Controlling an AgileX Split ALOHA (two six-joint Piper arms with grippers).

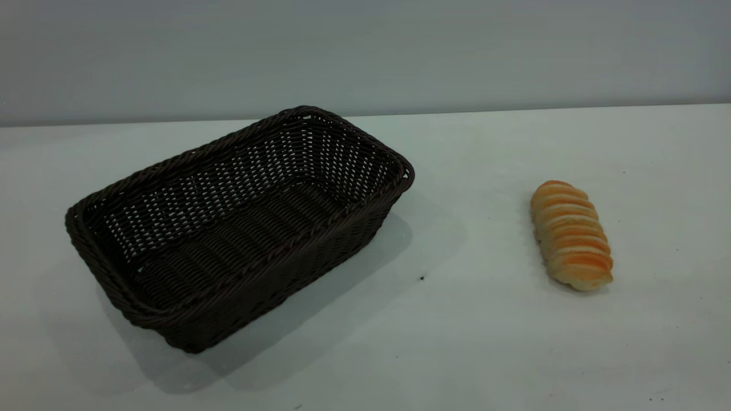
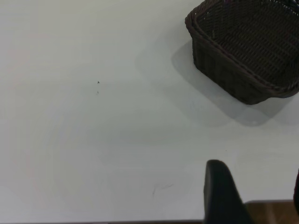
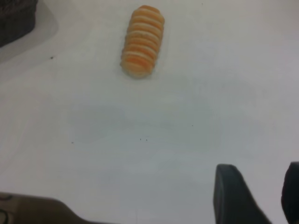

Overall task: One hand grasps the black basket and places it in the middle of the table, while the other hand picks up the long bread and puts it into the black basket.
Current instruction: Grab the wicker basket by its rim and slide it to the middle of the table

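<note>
The black basket (image 1: 240,222) stands empty on the left half of the table (image 1: 457,319), set at an angle. It also shows in the left wrist view (image 2: 247,46), far from my left gripper (image 2: 257,186), which is open and empty over bare table near the edge. The long bread (image 1: 571,234) lies ridged side up on the right half of the table. It also shows in the right wrist view (image 3: 142,41), well away from my right gripper (image 3: 259,186), which is open and empty. Neither gripper shows in the exterior view.
A grey wall (image 1: 365,51) runs behind the table's far edge. A corner of the basket (image 3: 16,21) shows in the right wrist view. A brown strip (image 2: 275,212) lies past the table's edge beneath the left gripper.
</note>
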